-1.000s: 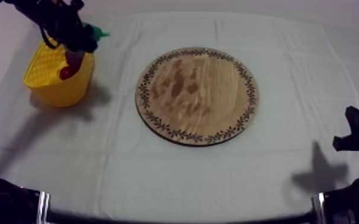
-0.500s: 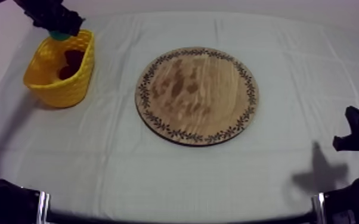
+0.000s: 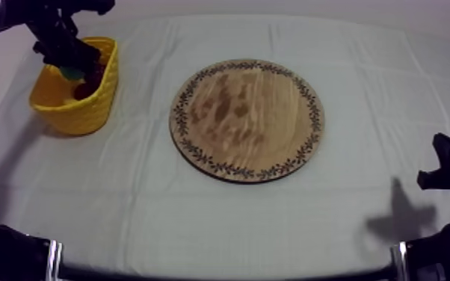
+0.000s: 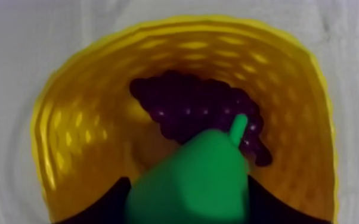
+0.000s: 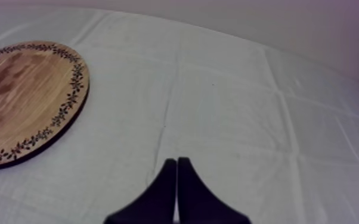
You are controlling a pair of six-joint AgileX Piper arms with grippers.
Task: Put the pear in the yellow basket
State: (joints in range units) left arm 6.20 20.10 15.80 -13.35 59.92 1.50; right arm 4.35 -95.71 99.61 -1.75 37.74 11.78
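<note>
The green pear (image 4: 188, 173) is held between the black fingers (image 4: 104, 202) of my left gripper (image 4: 186, 205), low inside the yellow basket (image 4: 68, 119) and just above a dark bunch of grapes (image 4: 194, 107). In the top view my left gripper (image 3: 68, 64) reaches down into the basket (image 3: 75, 105) at the far left, with the pear (image 3: 72, 73) showing green under it. The round wooden board (image 3: 247, 119) lies bare in the middle. My right gripper (image 5: 176, 170) is shut on nothing, high over the cloth beside the board (image 5: 21, 95), and it sits at the right edge (image 3: 443, 172) in the top view.
The grapes (image 3: 86, 88) lie dark in the basket's near half. Grey-white cloth (image 3: 198, 217) spreads around the board and basket. Black arm parts sit at the lower left (image 3: 4, 254) and lower right (image 3: 445, 254) edges.
My left gripper, still holding the pear, has swung from the basket's right rim to its far side, then dropped into the basket. The right arm has stayed still.
</note>
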